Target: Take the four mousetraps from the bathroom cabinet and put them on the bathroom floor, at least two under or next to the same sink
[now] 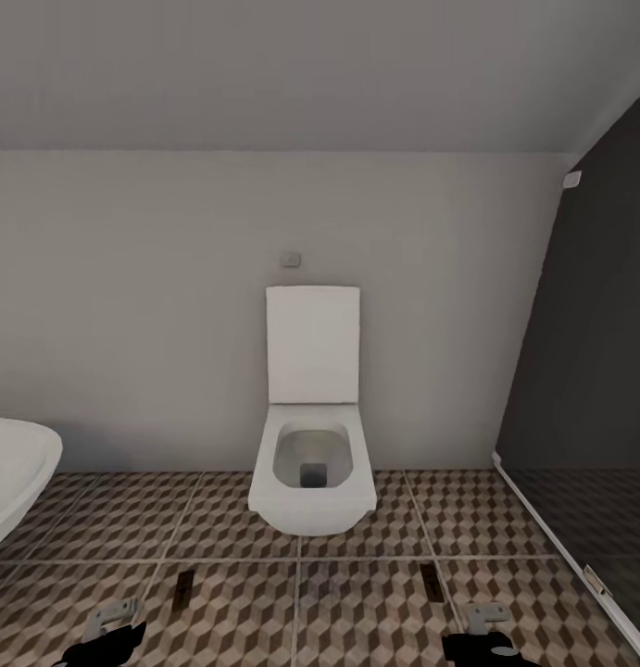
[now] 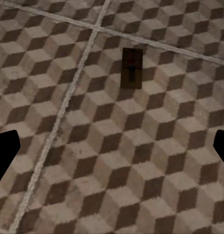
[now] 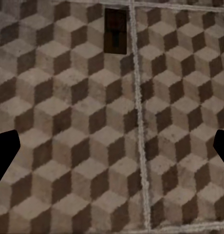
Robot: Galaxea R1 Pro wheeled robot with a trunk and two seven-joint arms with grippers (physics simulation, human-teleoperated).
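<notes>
- Far left, the rounded edge of a glossy white sink (image 1: 18,463) juts in over the bathroom floor (image 1: 357,611), which is tiled in a brown, beige and white cube pattern.
- The left gripper (image 1: 111,630) hangs well above the tiles, its two dark fingertips (image 2: 5,151) wide apart with nothing between them.
- Just ahead of it a mousetrap (image 1: 183,590) lies flat on the floor, beside a grout line; the left wrist view shows the same board (image 2: 131,68) with its dark wire part.
- In the middle, a white toilet (image 1: 312,463) stands against the pale wall, lid upright.
- A second mousetrap (image 1: 431,584) lies flat on the tiles, right of the toilet, close to a grout line (image 3: 139,122).
- The right gripper (image 1: 486,630) hovers behind it, spread and empty.
- Far right, a dark glass panel (image 1: 588,371) meets the floor.
- The traps look light, thin and stiff; pinching across the long wooden edges, clear of the wire, seems safest.
</notes>
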